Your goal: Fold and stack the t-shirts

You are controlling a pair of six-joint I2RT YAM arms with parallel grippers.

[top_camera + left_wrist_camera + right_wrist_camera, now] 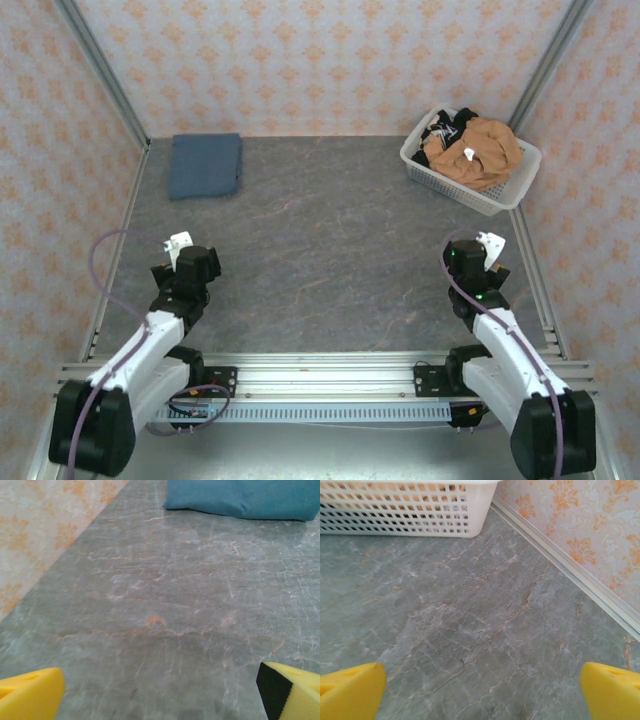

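A slate-blue t-shirt [205, 165] lies folded flat at the table's far left; its near edge shows at the top of the left wrist view [245, 500]. An orange-tan t-shirt [478, 150] with a white tag sits crumpled on top of darker t-shirts [445, 127] in the white lattice basket. My left gripper [181, 243] hangs low at the near left, open and empty, its yellow fingertips [30, 695] wide apart over bare table. My right gripper [490, 243] stands open and empty at the near right, yellow fingertips [612, 692] spread above the table.
The white lattice basket [500, 198] stands at the far right corner; its wall [405, 510] fills the top of the right wrist view. Patterned walls and metal rails [570, 575] enclose the grey marbled table [330, 250] on three sides.
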